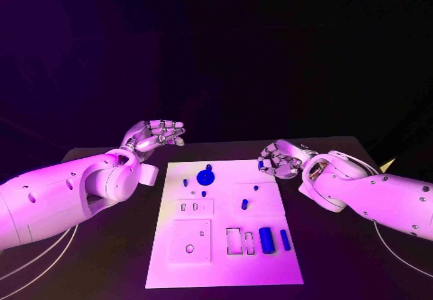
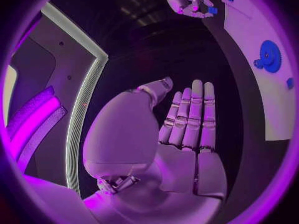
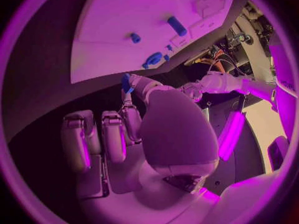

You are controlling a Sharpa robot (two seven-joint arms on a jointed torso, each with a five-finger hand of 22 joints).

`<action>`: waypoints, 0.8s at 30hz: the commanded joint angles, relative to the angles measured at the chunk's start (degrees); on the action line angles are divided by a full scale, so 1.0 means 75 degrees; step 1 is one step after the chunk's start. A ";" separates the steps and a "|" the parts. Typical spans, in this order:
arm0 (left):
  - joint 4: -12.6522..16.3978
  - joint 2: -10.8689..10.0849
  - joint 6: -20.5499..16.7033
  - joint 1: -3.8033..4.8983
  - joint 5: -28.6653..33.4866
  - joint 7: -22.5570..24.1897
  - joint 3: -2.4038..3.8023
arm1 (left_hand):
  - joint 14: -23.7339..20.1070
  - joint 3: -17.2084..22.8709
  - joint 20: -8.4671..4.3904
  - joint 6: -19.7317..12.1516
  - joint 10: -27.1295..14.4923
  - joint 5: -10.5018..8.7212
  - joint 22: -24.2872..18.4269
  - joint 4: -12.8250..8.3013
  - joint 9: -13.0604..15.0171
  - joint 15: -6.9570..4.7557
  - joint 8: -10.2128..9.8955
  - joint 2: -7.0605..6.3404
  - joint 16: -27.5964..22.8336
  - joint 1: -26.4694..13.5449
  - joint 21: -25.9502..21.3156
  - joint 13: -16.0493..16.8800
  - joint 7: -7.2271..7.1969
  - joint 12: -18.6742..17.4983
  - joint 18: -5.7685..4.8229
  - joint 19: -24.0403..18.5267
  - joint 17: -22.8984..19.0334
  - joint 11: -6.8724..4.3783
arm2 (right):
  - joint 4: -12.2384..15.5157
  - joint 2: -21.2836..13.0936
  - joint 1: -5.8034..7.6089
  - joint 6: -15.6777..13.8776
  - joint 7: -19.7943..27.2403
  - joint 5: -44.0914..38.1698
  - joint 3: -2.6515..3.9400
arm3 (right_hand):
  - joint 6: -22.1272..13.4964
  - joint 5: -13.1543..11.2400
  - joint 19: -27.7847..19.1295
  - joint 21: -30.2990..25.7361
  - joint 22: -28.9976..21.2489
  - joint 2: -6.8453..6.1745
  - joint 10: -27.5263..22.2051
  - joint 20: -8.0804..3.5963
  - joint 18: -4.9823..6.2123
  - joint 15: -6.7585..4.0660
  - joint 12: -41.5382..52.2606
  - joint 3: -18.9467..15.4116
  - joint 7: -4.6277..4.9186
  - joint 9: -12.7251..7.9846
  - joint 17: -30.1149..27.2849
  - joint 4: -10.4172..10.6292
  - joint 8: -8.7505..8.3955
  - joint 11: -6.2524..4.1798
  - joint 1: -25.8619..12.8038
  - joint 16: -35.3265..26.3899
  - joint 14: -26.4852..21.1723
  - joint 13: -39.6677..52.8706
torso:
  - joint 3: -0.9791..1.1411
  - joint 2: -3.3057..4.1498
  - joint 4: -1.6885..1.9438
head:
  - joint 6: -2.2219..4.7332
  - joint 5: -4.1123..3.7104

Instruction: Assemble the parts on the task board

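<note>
The white task board (image 1: 226, 262) lies in the middle of the black table. A blue gear (image 1: 206, 177) stands near its far edge, and it shows too in the left wrist view as the gear (image 2: 269, 56). Small blue pegs (image 1: 244, 204) sit mid-board, and a blue cylinder (image 1: 266, 240) with a thinner bar (image 1: 285, 240) lies at the near right. My right hand (image 1: 280, 159) hovers at the board's far right corner and pinches a small blue part (image 3: 126, 82) between thumb and finger. My left hand (image 1: 155, 134) is raised beyond the board's far left corner, fingers straight, holding nothing.
Square recessed panels (image 1: 191, 240) and rectangular slots (image 1: 234, 240) mark the board's near half. Bare black table (image 1: 108, 262) lies on both sides of the board. The left forearm (image 1: 63, 200) stretches along the board's left side.
</note>
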 commanded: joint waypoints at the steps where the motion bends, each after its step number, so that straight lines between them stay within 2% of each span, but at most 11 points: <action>1: -0.0021 0.0038 0.0102 0.0007 -0.0010 0.0039 0.0004 | -0.0037 0.0015 -0.0009 -0.0045 -0.0062 -0.0047 0.0005 -0.0022 0.0006 0.0007 0.0007 0.0052 -0.0037 0.0021 0.0030 0.0010 0.0266 -0.0025 0.0085 -0.0039 -0.0006 -0.0004 | 0.0328 0.0071 0.0065 -0.0335 -0.0401 -0.0194 0.0004 | 0.0018 0.0017 0.0799 0.0026 0.2010 0.0110 0.0052 -0.0076 -0.0052 -0.0046 0.0044 0.0048 0.0048 0.0069 0.2008 -0.0004 0.0027 0.0020 0.0004 0.0030 0.0810 0.0432 | -0.0018 -0.0040 -0.0011 | -0.0009 0.0061; 6: -0.0038 0.0073 0.0078 0.0006 -0.0008 0.0032 -0.0003 | -0.0037 0.0015 -0.0009 -0.0045 -0.0062 -0.0047 0.0005 -0.0022 0.0006 0.0007 0.0007 0.0052 -0.0037 0.0021 0.0030 0.0010 0.0266 -0.0025 0.0085 -0.0039 -0.0006 -0.0004 | 0.0651 0.0386 0.0086 -0.0409 -0.0655 -0.0260 0.0006 | 0.0009 0.0055 0.0799 0.0026 0.2010 0.0131 0.0048 -0.0076 -0.0052 -0.0044 0.0034 0.0088 0.0051 0.0078 0.2008 -0.0034 0.0045 0.0022 0.0004 0.0030 0.0810 0.0424 | -0.0022 -0.0062 -0.0014 | -0.0056 0.0181; 11: -0.0057 0.0125 0.0064 0.0006 -0.0007 0.0026 -0.0017 | -0.0035 0.0005 -0.0004 -0.0041 -0.0057 -0.0052 0.0004 0.0000 0.0010 0.0013 0.0014 0.0059 -0.0040 -0.0013 0.0033 0.0012 0.0270 -0.0020 0.0083 -0.0045 -0.0011 -0.0001 | 0.0773 0.0897 0.0020 -0.0464 -0.1045 -0.0435 -0.0002 | -0.0011 0.0109 0.0799 0.0026 0.2010 0.0129 0.0025 -0.0074 -0.0052 -0.0038 0.0005 0.0114 0.0064 0.0088 0.2008 -0.0051 0.0063 0.0032 -0.0033 0.0030 0.0810 0.0396 | -0.0031 -0.0072 -0.0013 | -0.0119 0.0425; 12: -0.0062 0.0138 0.0064 0.0006 -0.0007 0.0026 -0.0018 | -0.0035 0.0005 -0.0004 -0.0041 -0.0057 -0.0052 0.0004 0.0000 0.0010 0.0013 0.0014 0.0059 -0.0040 -0.0013 0.0033 0.0012 0.0270 -0.0020 0.0083 -0.0045 -0.0011 -0.0001 | 0.0792 0.0974 -0.0002 -0.0456 -0.1119 -0.0476 -0.0005 | -0.0011 0.0109 0.0799 0.0026 0.2010 0.0129 0.0025 -0.0074 -0.0052 -0.0038 0.0005 0.0114 0.0064 0.0088 0.2008 -0.0051 0.0063 0.0032 -0.0033 0.0030 0.0810 0.0396 | -0.0035 -0.0082 -0.0009 | -0.0128 0.0440; 18: -0.0072 0.0199 0.0055 0.0005 -0.0007 0.0015 -0.0024 | -0.0035 0.0005 -0.0004 -0.0041 -0.0057 -0.0052 0.0004 0.0000 0.0010 0.0013 0.0014 0.0059 -0.0040 -0.0013 0.0033 0.0012 0.0270 -0.0020 0.0083 -0.0045 -0.0011 -0.0001 | 0.0923 0.1457 -0.0218 -0.0389 -0.1555 -0.0913 -0.0021 | -0.0034 0.0152 0.0799 0.0026 0.2010 0.0118 0.0009 -0.0072 -0.0052 -0.0033 -0.0013 0.0133 0.0074 0.0094 0.2000 -0.0067 0.0073 0.0039 -0.0065 0.0026 0.0808 0.0381 | -0.0045 -0.0075 0.0024 | -0.0151 0.0558; 24: -0.0048 0.0227 0.0040 0.0004 -0.0010 -0.0004 -0.0028 | -0.0034 0.0003 -0.0002 -0.0040 -0.0055 -0.0054 0.0003 0.0006 0.0011 0.0014 0.0016 0.0062 -0.0041 -0.0022 0.0033 0.0013 0.0269 -0.0019 0.0083 -0.0048 -0.0013 -0.0001 | 0.0894 0.1874 -0.0481 -0.0315 -0.1868 -0.1358 -0.0086 | -0.0046 0.0163 0.0799 0.0026 0.2010 0.0114 0.0008 -0.0070 -0.0052 -0.0030 -0.0016 0.0141 0.0079 0.0095 0.1982 -0.0073 0.0075 0.0043 -0.0079 0.0019 0.0804 0.0379 | -0.0049 -0.0071 0.0014 | -0.0186 0.0658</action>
